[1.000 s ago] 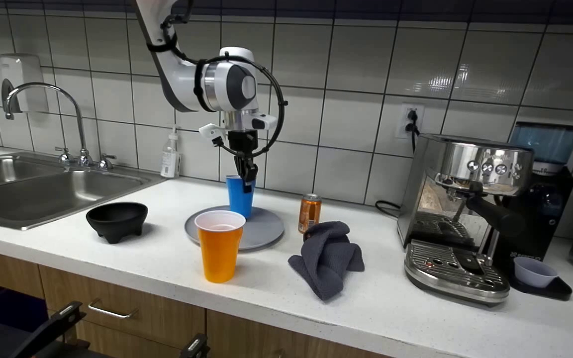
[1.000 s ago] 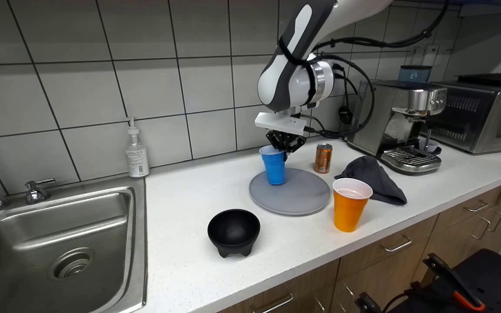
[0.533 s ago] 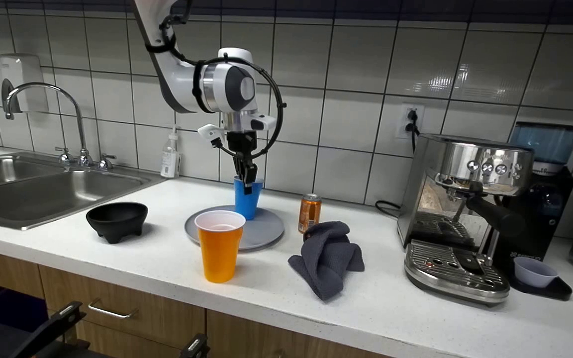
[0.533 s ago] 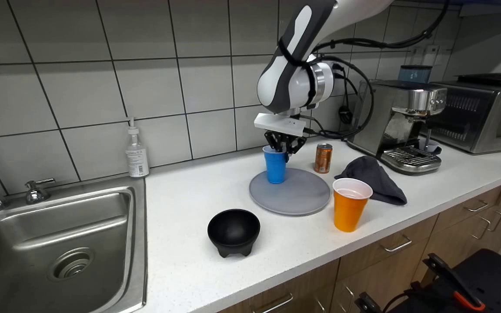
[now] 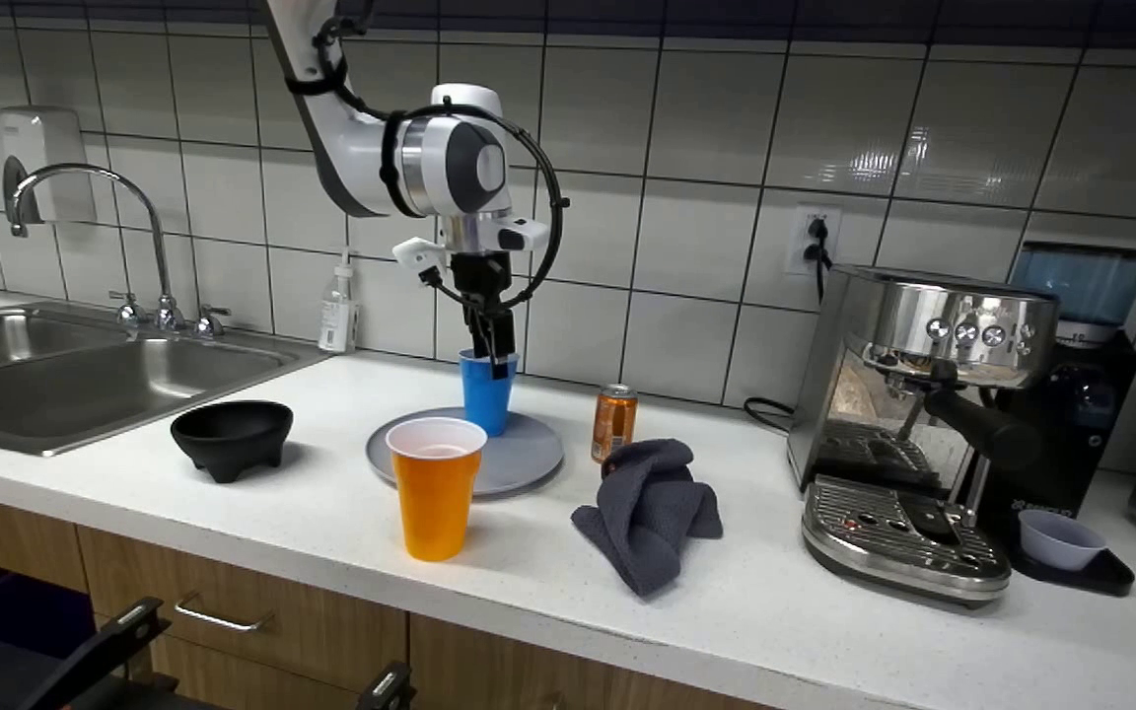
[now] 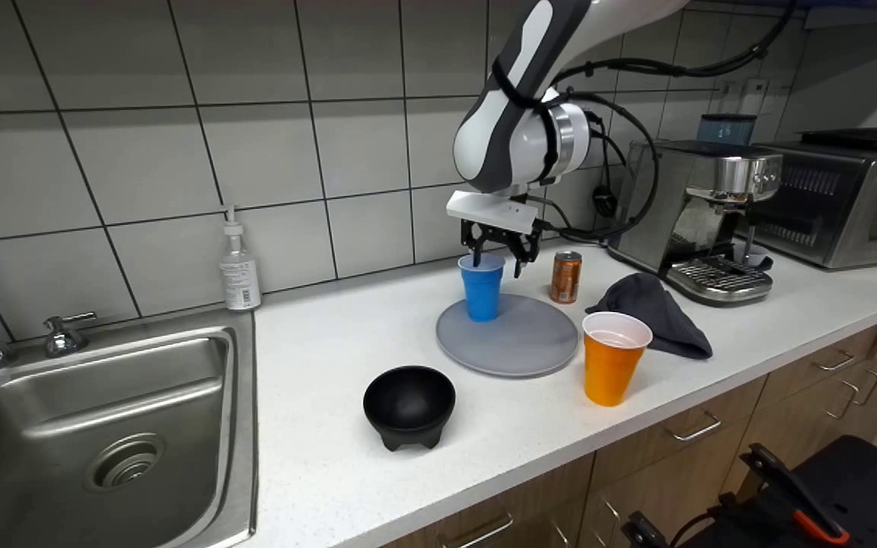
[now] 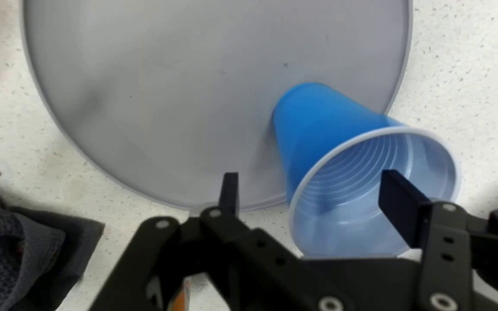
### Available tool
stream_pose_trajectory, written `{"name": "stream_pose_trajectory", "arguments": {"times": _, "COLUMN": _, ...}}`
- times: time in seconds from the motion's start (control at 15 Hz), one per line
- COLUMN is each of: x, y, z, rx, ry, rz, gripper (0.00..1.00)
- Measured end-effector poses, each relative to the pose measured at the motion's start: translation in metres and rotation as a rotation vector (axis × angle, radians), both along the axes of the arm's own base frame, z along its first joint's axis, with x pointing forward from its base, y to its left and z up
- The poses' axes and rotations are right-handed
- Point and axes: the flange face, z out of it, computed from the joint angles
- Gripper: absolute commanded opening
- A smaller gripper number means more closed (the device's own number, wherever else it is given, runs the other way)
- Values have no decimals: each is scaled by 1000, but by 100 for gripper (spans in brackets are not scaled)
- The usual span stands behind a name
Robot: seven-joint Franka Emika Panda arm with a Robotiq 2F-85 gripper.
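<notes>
A blue cup (image 6: 482,289) with a white inside stands upright near the back of a round grey plate (image 6: 515,342); both exterior views show it. My gripper (image 6: 498,266) is just above, jaws apart and astride the cup's rim. In the wrist view the gripper (image 7: 311,183) has one finger (image 7: 404,207) over the cup's mouth and the other finger (image 7: 229,192) outside the blue cup (image 7: 318,121). The cup wall between them is not pinched. Whether either finger touches the cup, I cannot tell.
An orange cup (image 5: 437,493) stands in front of the plate. Beside it are an orange can (image 5: 613,424) and a dark grey cloth (image 5: 649,513). A black bowl (image 6: 409,407) sits toward the sink (image 6: 240,426). The espresso machine (image 5: 913,424) stands farther along, and a soap bottle (image 6: 239,266) by the wall.
The fingers, close together at the cup's rim a second ago, have spread apart. The cup has gone from tilted to upright, shifting slightly on the plate. The arm has risen a little.
</notes>
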Motion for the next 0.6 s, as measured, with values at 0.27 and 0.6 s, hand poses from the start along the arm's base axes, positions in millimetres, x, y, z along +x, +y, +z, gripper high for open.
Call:
{"name": "stream_pose_trajectory", "arguments": {"times": 0.27, "x": -12, "y": -3, "z": 14, "rx": 9, "ry": -21, "rz": -5, "gripper": 100}}
{"name": "stream_pose_trajectory", "arguments": {"times": 0.6, "x": -39, "y": -7, "z": 28, "rx": 20, "ry": -28, "rz": -9, "gripper": 100}}
